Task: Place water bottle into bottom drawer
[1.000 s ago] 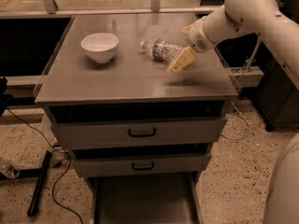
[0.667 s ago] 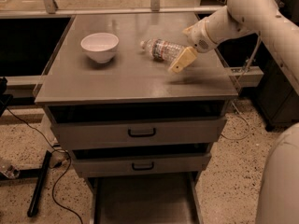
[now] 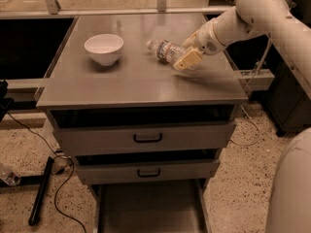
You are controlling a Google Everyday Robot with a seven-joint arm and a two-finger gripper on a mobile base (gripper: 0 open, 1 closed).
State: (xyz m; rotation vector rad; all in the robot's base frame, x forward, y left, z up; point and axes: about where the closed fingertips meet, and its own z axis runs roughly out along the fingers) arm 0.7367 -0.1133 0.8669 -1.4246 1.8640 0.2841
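One water bottle lies on its side on the cabinet top, right of centre and toward the far half. Its cap end seems to point left at the white bowl, which stands well apart from it. The gripper sits at the bottle's right end, touching or just beside it, with the arm coming in from the far right. Cannot tell if the gripper is wide, narrow or clamped on the bottle, since its tan tip hides the contact.

Handling, as a judgement:
- Clear ribbed plastic, so it is light. How full it is cannot be read.
- Thin walls will give under a hard squeeze, so moderate force is enough.
- It is round and lying down, so it rolls easily if nudged off-axis.
- Smooth plastic is a bit slippery, but the ribs and the dark label band add some grip.
- It is not fragile, and a short drop would do no harm.

Best hold looks like across the body at the label band, near the middle, with the squeeze square to the long axis. The tapered neck would likely slip.

Bottom drawer is pulled open at the near low edge, below the two shallower drawers, and its flat tray is exposed. It is well apart from the bottle, so the task needs a lift, a carry toward the near side and a lowering.
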